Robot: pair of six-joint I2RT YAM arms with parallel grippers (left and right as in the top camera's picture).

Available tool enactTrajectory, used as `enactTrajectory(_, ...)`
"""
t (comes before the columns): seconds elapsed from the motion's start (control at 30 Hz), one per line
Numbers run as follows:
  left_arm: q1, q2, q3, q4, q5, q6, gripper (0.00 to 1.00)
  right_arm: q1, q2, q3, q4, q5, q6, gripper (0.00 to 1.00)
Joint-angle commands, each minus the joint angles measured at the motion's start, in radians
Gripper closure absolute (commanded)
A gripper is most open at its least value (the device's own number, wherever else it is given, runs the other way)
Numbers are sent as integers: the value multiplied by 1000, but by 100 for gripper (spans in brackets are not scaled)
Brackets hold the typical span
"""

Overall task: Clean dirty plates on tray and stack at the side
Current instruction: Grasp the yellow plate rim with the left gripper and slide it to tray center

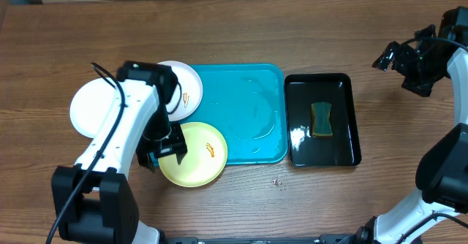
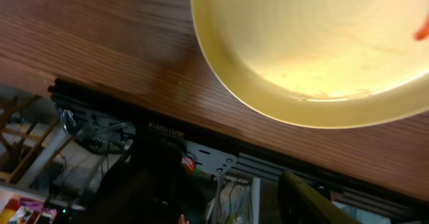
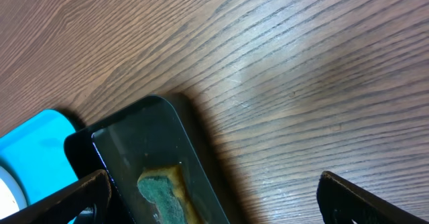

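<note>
Seems poised to grasp, with left gripper (image 1: 165, 153) spread just beside the yellow-green plate (image 1: 199, 156) overhanging the near-left corner of the tray (image 1: 245, 101) and right gripper (image 3: 213, 177) also spread, far off; next, needs closing on that rim, then fetching the sponge (image 1: 321, 120) from the black tray (image 1: 346, 90).

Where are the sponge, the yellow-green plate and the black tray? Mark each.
sponge (image 1: 321, 120), overhead view, green top face
yellow-green plate (image 1: 197, 167), overhead view, bare inner surface
black tray (image 1: 322, 89), overhead view, floor
</note>
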Motion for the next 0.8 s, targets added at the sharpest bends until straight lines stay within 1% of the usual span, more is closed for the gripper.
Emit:
enactTrajectory(0.0,-3,-25,-67,29,-36,-107,40,-2,-13,15,3,-5,0,0)
enactTrajectory(0.23,-3,-25,-175,187,-36,-158,45,-2,-13,15,3,-5,0,0)
enactTrajectory(0.5,-3,-25,-236,359,-36,-236,47,-2,-13,15,3,-5,0,0)
enactTrajectory(0.77,28,-25,-238,349,-53,-227,47,-2,-13,15,3,-5,0,0)
